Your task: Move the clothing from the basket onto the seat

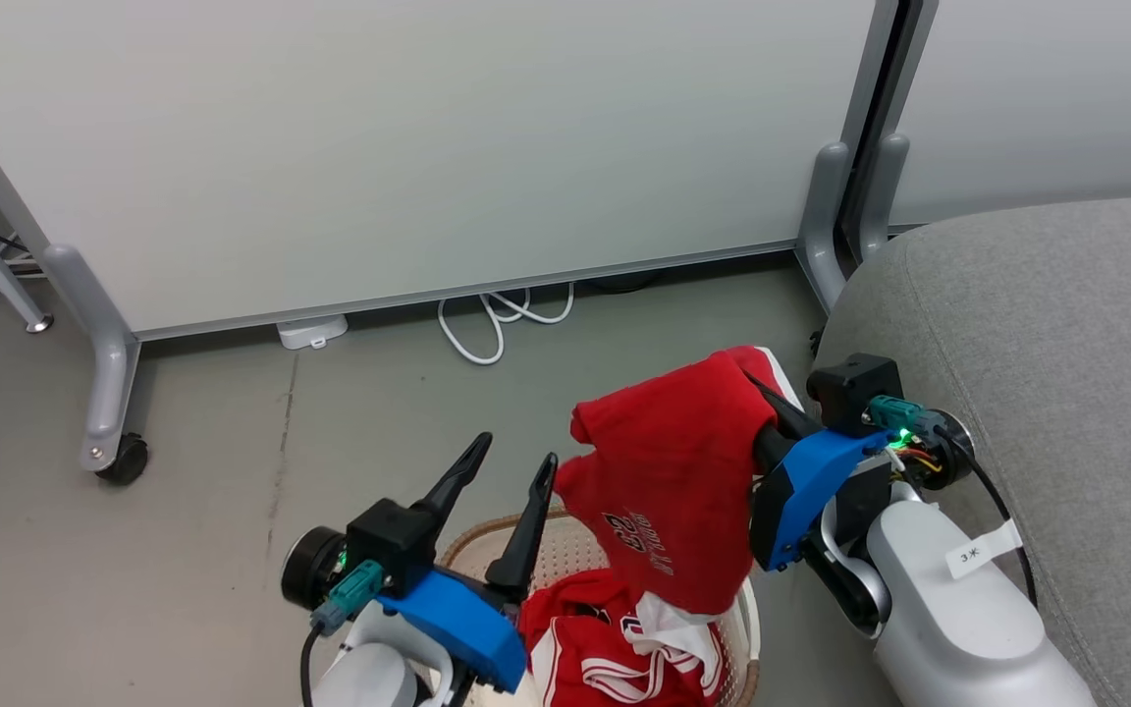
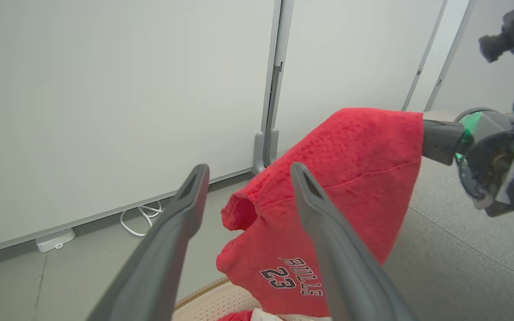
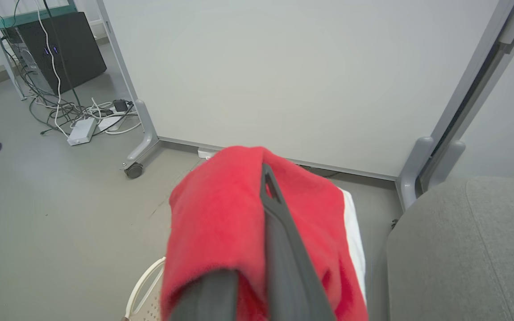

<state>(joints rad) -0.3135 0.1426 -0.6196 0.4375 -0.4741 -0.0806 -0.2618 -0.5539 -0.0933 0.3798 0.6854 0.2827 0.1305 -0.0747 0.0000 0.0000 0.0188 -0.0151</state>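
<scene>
1. At 6 o'clock in the head view, nearest the robot, the laundry basket [image 1: 565, 555] stands on the grey floor [image 1: 281, 511]. A red garment with white stripes [image 1: 590, 643] lies crumpled inside it.
2. At 7 o'clock the left gripper [image 1: 515, 450] hangs by the basket's left rim. Its jaws are spread wide with nothing between them, and its fingers point toward 1 o'clock.
3. At 4 o'clock the right gripper [image 3: 263, 178] has its jaws pinched narrow on a red jersey [image 1: 669, 471] lettered "BULLS 23". The cloth drapes over the fingers and hides one of them.
4. That jersey hangs above the basket's right half, and its lower end reaches down to the basket's mouth. Whether it touches the garment below, I cannot tell.
5. At 3 o'clock the grey sofa [image 1: 1047, 344] stands just beside the basket, its rounded corner close behind the right wrist.
6. At 12 o'clock, farthest off, a white wheeled partition [image 1: 428, 147] stands on grey legs. A white cable [image 1: 497, 329] is looped on the floor at its foot.
</scene>
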